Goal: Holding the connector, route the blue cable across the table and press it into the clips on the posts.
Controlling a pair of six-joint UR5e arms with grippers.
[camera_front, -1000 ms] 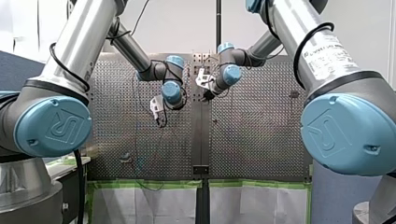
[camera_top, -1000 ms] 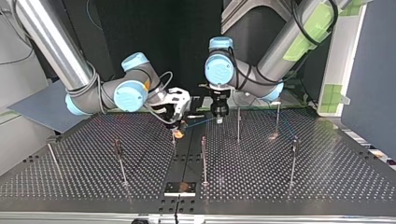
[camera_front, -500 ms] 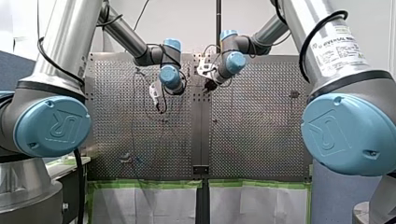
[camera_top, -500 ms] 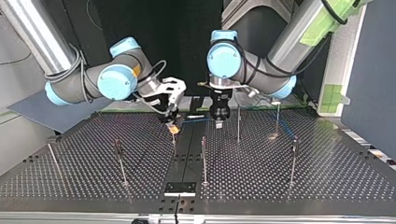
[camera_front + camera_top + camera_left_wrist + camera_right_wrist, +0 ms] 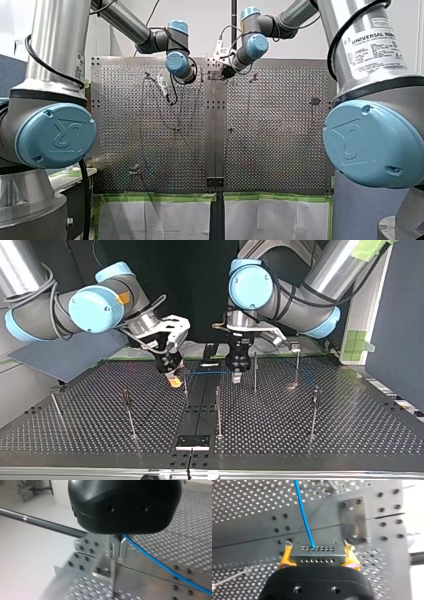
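Right wrist view: our right fingers (image 5: pixel 284 558) clamp the connector (image 5: pixel 317 554), blue cable (image 5: pixel 303 513) running ahead; our left fingers (image 5: pixel 116 546) pinch that cable.

Arms raised in the front view.
My right gripper (image 5: pixel 173 380) and connector (image 5: pixel 317 554) shifted left in the top view; blue cable (image 5: pixel 207 372) span longer.
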